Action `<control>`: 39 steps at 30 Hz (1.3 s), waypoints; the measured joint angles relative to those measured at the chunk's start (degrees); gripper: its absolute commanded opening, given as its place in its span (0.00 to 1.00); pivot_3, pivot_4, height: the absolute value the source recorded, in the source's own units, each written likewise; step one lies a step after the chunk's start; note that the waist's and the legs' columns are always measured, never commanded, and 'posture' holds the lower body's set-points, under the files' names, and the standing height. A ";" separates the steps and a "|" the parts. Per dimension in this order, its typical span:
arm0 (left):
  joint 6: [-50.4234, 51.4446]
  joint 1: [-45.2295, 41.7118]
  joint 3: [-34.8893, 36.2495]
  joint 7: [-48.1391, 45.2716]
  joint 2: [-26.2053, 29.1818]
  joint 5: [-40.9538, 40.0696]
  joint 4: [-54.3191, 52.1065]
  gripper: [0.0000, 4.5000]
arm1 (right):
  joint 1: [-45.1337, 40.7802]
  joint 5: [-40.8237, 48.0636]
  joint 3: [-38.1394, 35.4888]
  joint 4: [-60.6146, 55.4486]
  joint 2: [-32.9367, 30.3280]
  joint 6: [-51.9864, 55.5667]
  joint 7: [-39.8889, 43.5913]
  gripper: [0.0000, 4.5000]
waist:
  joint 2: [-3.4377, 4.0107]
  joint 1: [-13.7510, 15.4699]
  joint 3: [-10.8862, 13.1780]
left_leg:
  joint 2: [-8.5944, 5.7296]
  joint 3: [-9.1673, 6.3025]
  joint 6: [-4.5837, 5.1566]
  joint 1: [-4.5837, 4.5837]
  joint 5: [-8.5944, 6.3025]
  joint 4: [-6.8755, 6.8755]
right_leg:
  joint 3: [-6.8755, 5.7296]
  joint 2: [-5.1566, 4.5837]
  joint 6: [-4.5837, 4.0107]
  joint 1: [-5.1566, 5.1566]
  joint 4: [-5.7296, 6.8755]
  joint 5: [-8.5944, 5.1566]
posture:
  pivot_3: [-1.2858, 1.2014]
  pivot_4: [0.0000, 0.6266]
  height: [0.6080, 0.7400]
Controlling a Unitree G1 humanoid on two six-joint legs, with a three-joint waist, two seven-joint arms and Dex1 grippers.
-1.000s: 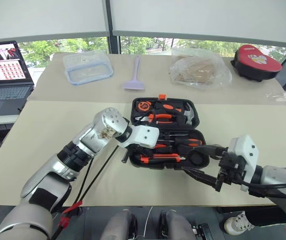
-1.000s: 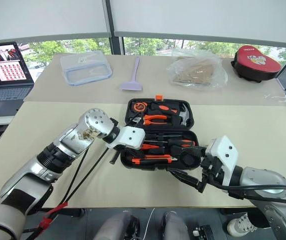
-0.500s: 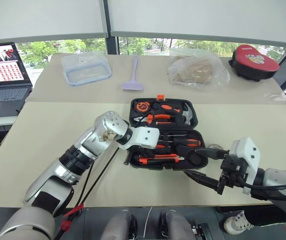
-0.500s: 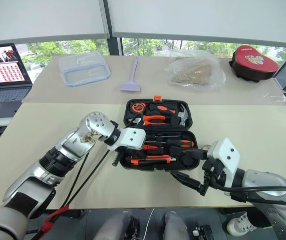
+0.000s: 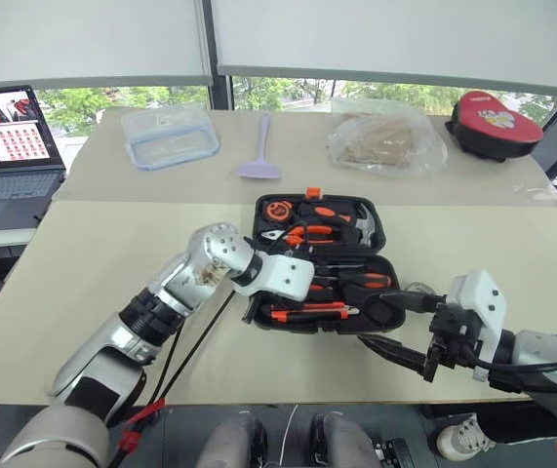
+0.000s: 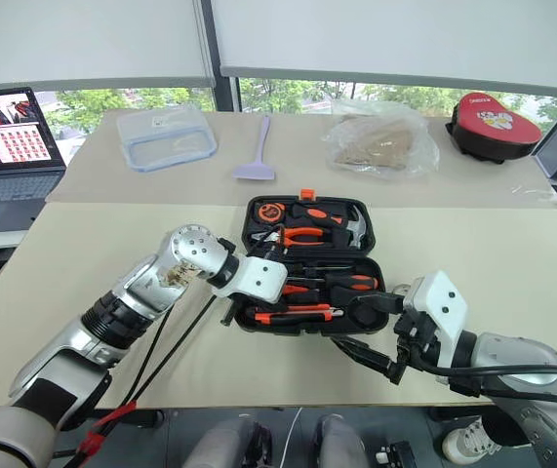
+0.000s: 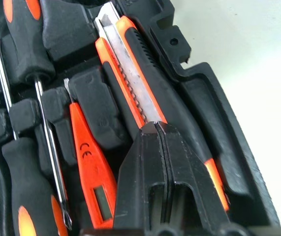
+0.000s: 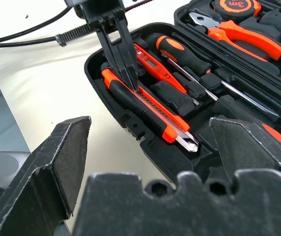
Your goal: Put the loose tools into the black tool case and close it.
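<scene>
A laptop [image 5: 10, 146] sits open at the far left, beside the desk [image 5: 93, 263]. Behind, along the back of the desk, come a clear lidded container [image 5: 169, 135], a lilac spatula [image 5: 260, 149], a crumpled clear bag [image 5: 385, 136] and a red-topped round case [image 5: 493, 122].

In the middle the black tool case [image 5: 322, 263] lies open, its lid half away from the robot holding a tape measure, pliers and a hammer. The near half holds two long screwdrivers [image 8: 199, 69] side by side, the small orange tester screwdriver [image 7: 88, 169] next to them, and the orange-black utility knife [image 8: 147, 105] in the slot along the near wall.

The left claw [image 8: 130, 81] points down into this near half, its two fingers pressed together with no gap, tips resting on the knife's body; it grips nothing between them.

At the case's right corner a dark round object, likely the tape roll [image 5: 383, 308], sits in its recess. Farther right, the right claw [image 5: 395, 327] hovers just off the case's near right corner, fingers spread wide and empty.
</scene>
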 measured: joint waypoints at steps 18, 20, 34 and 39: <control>14.97 -0.01 5.59 -7.55 -0.81 -13.85 -3.52 0.01 | -1.77 -0.07 0.85 0.97 -0.03 0.01 -0.01 1.00 | 0.10 0.05 -0.07 | -0.05 0.00 0.08 -0.21 -0.07 0.04 | -0.01 -0.01 0.07 -0.13 -0.03 -0.04 | 0.52 0.24 0.91; 14.84 -0.37 5.58 -8.43 0.36 -14.26 -4.89 0.01 | -1.79 -0.07 1.06 0.98 -0.02 0.01 -0.09 1.00 | 0.10 0.03 -0.07 | -0.05 0.00 0.08 -0.15 -0.07 0.05 | -0.01 -0.01 0.07 -0.08 -0.02 -0.04 | 0.52 0.24 0.91; 9.27 -0.34 2.46 -3.83 -1.03 -10.78 -0.94 0.01 | -0.37 -0.02 0.51 0.81 -0.02 0.01 -0.20 1.00 | 0.09 0.14 -0.06 | -0.07 0.00 0.08 -0.15 -0.07 0.05 | 0.00 -0.03 0.07 -0.08 -0.02 -0.04 | 0.52 0.24 0.91; 2.69 -0.25 0.86 -2.56 -1.20 -8.32 0.49 0.01 | -0.37 -0.01 0.51 0.52 -0.02 0.01 -0.22 1.00 | 0.09 0.34 -0.06 | -0.08 0.00 0.09 -0.10 -0.08 0.06 | 0.00 -0.08 0.07 -0.02 -0.03 -0.03 | 0.52 0.24 0.91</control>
